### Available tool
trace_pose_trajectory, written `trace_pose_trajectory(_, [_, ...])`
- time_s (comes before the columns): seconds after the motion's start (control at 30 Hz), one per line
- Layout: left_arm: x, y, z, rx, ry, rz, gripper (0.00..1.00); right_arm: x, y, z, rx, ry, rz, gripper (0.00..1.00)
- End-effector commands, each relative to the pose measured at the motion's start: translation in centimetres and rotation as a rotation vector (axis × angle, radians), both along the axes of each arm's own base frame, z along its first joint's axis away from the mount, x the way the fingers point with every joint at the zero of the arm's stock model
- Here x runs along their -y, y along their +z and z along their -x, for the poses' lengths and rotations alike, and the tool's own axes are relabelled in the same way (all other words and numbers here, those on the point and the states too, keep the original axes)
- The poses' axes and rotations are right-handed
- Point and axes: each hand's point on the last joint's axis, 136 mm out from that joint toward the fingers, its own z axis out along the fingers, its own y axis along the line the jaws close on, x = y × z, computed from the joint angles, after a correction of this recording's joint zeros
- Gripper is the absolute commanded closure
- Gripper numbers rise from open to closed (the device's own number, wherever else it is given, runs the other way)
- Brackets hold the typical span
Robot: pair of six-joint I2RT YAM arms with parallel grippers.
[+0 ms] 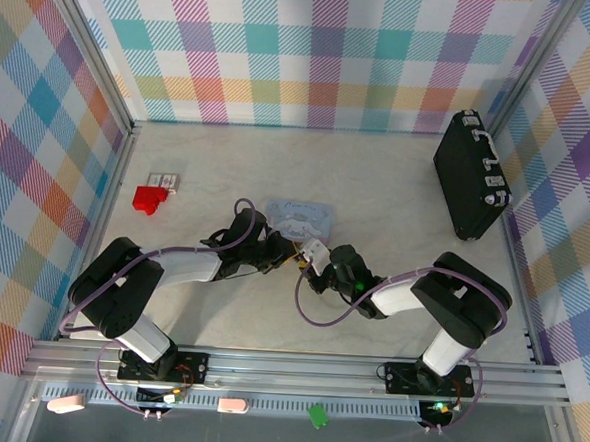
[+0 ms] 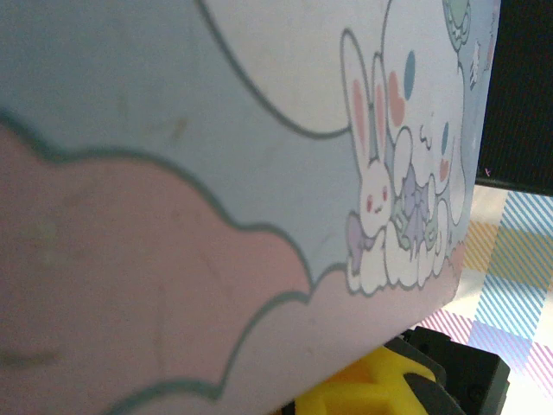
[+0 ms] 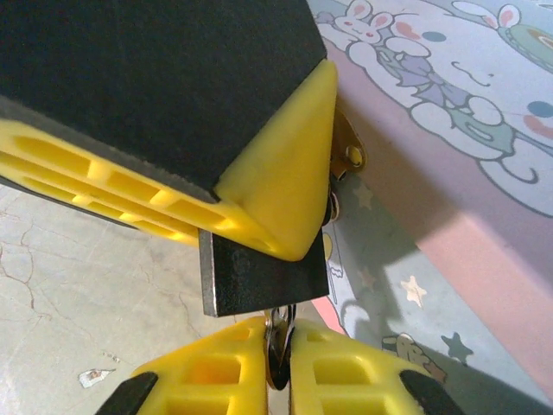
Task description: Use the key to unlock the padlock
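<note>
Pink tabs (image 1: pixel 63 403) and a green clip (image 1: pixel 317 415) sit on the rail (image 1: pixel 286 366) closest to the overhead camera, beside the two arm bases. Past them both arms lean inward and meet at mid counter (image 1: pixel 405 228), right against the near edge of the light blue tin (image 1: pixel 300 219). Farther left, well apart from the arms, a red block (image 1: pixel 149 199) lies just beside a small white box (image 1: pixel 165 181). At the far right a black case (image 1: pixel 470 177) lies by the checked wall.

Seen from the right wrist, the right fingers (image 3: pixel 216 372) are pressed together on the key (image 3: pixel 277 341), pinching its silvery head between them. Just beyond their tips is the padlock (image 3: pixel 259 281), a dark block whose lower edge meets the key. A yellow tip of the left fingers (image 3: pixel 285 181) lies across the padlock's upper part, hiding the shackle and crowding the approach. The left fingers are closed, but I cannot tell whether they pinch the padlock itself. Behind them a brass hasp (image 3: pixel 350 154) juts from the tin's side. From the left wrist, the tin's printed face sits very close, touching or nearly so.
</note>
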Motion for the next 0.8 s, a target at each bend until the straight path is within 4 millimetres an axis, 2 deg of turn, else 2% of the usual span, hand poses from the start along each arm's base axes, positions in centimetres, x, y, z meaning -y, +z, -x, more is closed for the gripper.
trace_pose_trajectory(0.0, [0.5,1.5,0.1,0.04,-0.038,0.04,1.0,-1.1,1.1,-0.1,-0.003,0.013,-0.046,0.89])
trace_pose_trajectory(0.1, [0.6,1.4,0.0,0.04,-0.041,0.038,1.0,-1.3,1.4,0.5,-0.042,0.031,-0.059,0.91])
trace_pose_trajectory(0.27, [0.0,0.5,0.1,0.045,-0.043,-0.018,1.0,-2.0,1.5,3.0,-0.302,0.063,-0.077,0.91])
trace_pose_trajectory(0.37, [-0.4,-0.1,0.1,0.049,-0.039,-0.041,0.99,-1.7,1.5,4.1,-0.395,0.048,-0.109,0.92])
trace_pose_trajectory(0.63, [-0.3,-0.4,-0.3,0.054,-0.028,-0.036,0.75,-0.4,-0.5,3.9,-0.478,-0.069,-0.077,0.96])
trace_pose_trajectory(0.77, [-1.5,-0.5,-0.4,0.055,-0.013,-0.092,0.66,0.3,-0.9,3.4,-0.482,-0.129,-0.068,0.97])
